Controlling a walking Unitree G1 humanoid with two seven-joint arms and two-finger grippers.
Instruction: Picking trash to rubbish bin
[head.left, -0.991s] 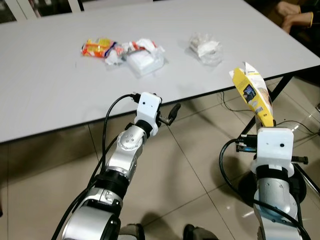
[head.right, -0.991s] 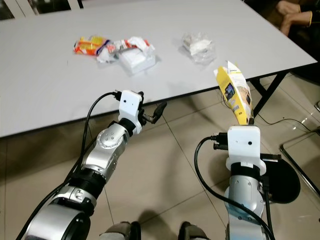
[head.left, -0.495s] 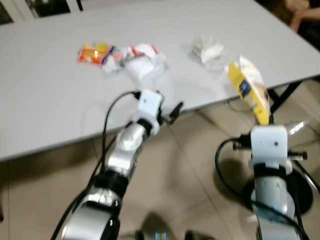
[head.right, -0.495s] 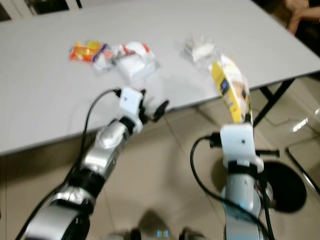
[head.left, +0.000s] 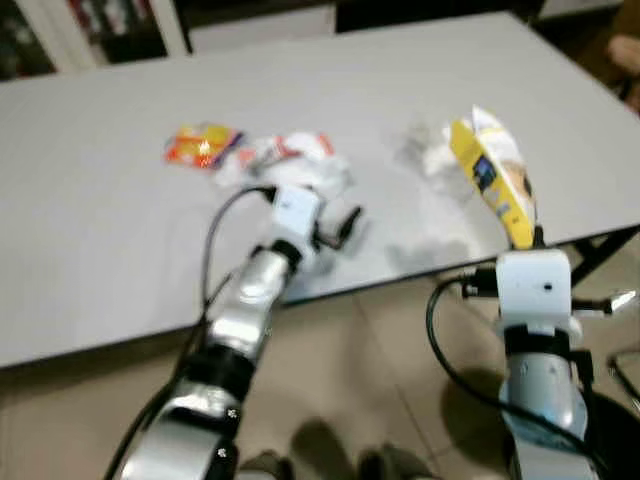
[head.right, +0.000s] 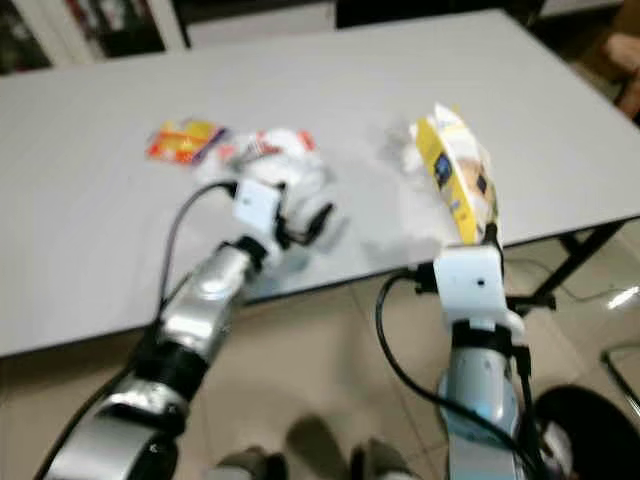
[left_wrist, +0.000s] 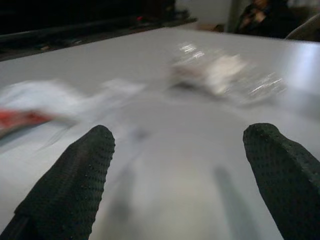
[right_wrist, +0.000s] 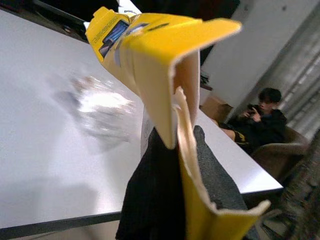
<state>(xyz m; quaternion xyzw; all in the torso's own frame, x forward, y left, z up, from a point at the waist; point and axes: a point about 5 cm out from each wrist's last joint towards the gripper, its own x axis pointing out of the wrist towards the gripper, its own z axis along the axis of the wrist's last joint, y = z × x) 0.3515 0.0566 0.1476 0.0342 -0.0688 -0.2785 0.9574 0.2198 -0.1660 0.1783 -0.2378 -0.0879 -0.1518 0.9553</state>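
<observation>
My right gripper (head.left: 528, 238) is shut on a torn yellow carton (head.left: 490, 178), holding it upright by the grey table's (head.left: 100, 260) near edge. In the right wrist view the carton (right_wrist: 150, 55) rises from between the black fingers (right_wrist: 160, 195). My left gripper (head.left: 345, 224) is open with nothing between its fingers (left_wrist: 70, 185), low over the table's front part. Ahead of it lie a clear plastic bag (left_wrist: 225, 72), crumpled white wrappers (head.left: 295, 160) and an orange wrapper (head.left: 203, 145).
The tiled floor (head.left: 400, 350) lies below the table edge, with black table legs (head.left: 600, 262) at the right. A dark round object (head.right: 575, 430) sits on the floor at lower right. A seated person (right_wrist: 260, 120) is beyond the table's far corner.
The whole view has shifted and blurred, so the camera moved. Against the table, both grippers stand further forward, the left one now over the tabletop. The carton stays gripped.
</observation>
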